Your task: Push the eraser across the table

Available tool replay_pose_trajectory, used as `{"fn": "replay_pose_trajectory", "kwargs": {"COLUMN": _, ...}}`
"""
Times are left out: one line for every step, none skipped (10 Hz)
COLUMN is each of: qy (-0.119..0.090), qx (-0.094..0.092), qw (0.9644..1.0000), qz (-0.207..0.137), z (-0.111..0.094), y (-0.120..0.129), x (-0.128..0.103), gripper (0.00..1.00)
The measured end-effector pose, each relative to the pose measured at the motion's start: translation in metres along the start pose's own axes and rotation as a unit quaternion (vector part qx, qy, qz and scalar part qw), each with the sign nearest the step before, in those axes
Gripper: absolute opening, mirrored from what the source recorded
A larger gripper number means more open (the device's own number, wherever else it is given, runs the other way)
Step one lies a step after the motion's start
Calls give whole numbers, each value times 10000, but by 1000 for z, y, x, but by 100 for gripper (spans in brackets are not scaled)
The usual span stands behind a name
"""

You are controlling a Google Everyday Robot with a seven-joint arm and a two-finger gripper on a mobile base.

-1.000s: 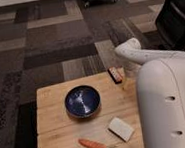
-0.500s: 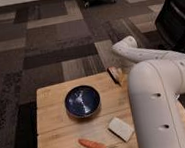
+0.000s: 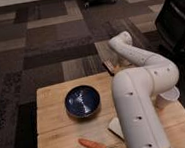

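Seemingly, the gripper (image 3: 116,64) is raised over the far edge of the table (image 3: 53,118) with the eraser (image 3: 108,66) just beside it, so the push doesn't look under way and a steady sideways sweep is called for next.

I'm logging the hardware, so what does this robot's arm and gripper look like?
The arm is glossy white, made of thick rounded tubular segments with small dark dots along its shell. No cables show. The gripper, over the table's far edge by the eraser, is mostly hidden.
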Motion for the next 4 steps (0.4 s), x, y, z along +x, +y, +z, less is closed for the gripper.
{"fn": "replay_pose_trajectory", "kwargs": {"qy": -123, "qx": 198, "qw": 9997, "qz": -77, "z": -19, "y": -4, "x": -23, "gripper": 80}}
{"fn": "replay_pose_trajectory", "kwargs": {"qy": -177, "qx": 179, "qw": 9997, "qz": -60, "z": -34, "y": -1, "x": -32, "gripper": 80}}
{"fn": "replay_pose_trajectory", "kwargs": {"qy": -120, "qx": 72, "qw": 9999, "qz": -13, "z": -37, "y": 3, "x": -29, "gripper": 80}}
{"fn": "replay_pose_trajectory", "kwargs": {"qy": -105, "qx": -14, "qw": 9999, "qz": 28, "z": -43, "y": 7, "x": -30, "gripper": 80}}
